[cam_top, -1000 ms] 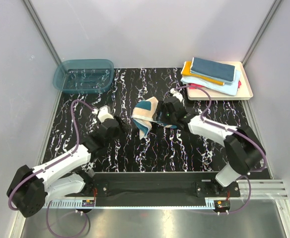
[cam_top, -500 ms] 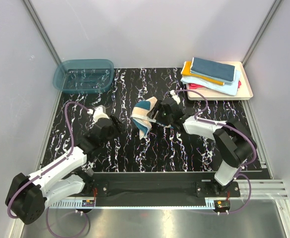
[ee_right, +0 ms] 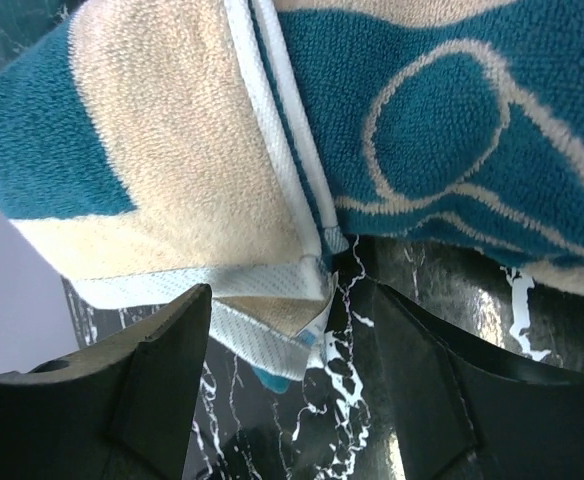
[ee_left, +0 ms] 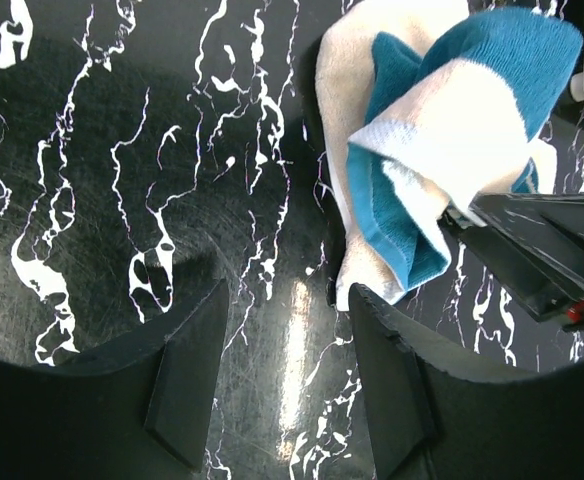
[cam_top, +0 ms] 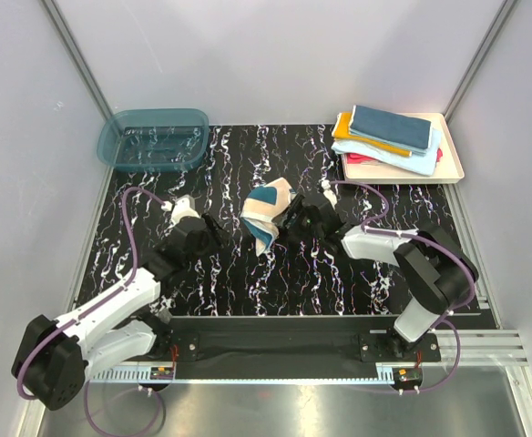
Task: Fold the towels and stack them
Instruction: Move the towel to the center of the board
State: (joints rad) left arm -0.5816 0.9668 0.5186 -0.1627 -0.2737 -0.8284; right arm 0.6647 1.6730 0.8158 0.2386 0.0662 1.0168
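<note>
Middle of the black marbled desk (cam_top: 248, 291), there's the dark teal towel with the cream border (cam_top: 264, 211), lying in a loose crumple with one end folded over itself. The right fingers (cam_top: 291, 218) are pushed up against its right side. From the right wrist view they stand well apart, and a hemmed corner of the cloth droops down between the tips without being pinched. The left fingers (cam_top: 213, 238) sit to the left of the towel, close to it but not touching. They're spread wide too, with nothing but bare desk between them, and in the left wrist view the towel fills the upper right of the frame.

Up in the upper right corner of the desk is the cream tray (cam_top: 455, 164) with the folded pile on it. The dusty blue towel (cam_top: 391, 127) is on top, the orange-yellow towel (cam_top: 342, 127) pokes out on the left, the light blue towel (cam_top: 412, 161) is underneath, and a bit of the red towel (cam_top: 362, 160) shows at the bottom edge. In the upper left corner stands the see-through teal basin (cam_top: 111, 146), well away from both arms.
</note>
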